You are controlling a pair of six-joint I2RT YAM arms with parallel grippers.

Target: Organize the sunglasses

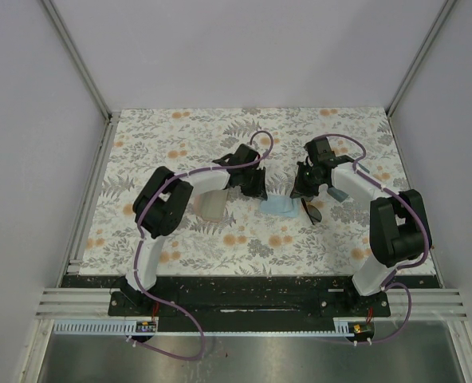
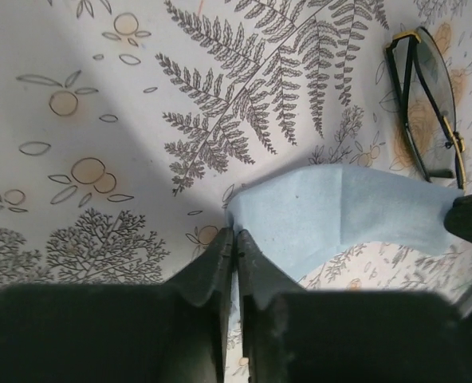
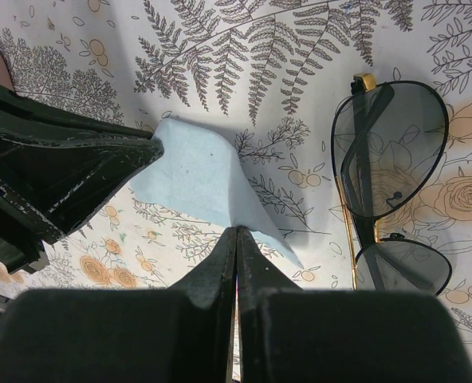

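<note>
Right wrist view, right tool (image 3: 236, 231) pinching cloth (image 3: 196, 175), left tool (image 2: 234, 233) clamped on its other corner, sunglasses (image 3: 387, 159) at frame right.

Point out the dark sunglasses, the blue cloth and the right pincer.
dark sunglasses (image 3: 391, 148): right wrist view, upper lens.
blue cloth (image 2: 340, 211): left wrist view, flat middle.
right pincer (image 3: 236, 233): right wrist view, between fingertips.

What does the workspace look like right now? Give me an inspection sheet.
Surface: floral-print table cover, lying flat.
Job's things: dark-lens sunglasses on the cover beside the cloth; second pair not seen.
Clutter: light blue cloth; pink case under the left arm; blue-grey oblong thing by the right arm.
Grippers: left gripper and right gripper each shut on an end of the cloth.
Cables: purple cables along both arms.
Surroundings: plain white walls.
</note>
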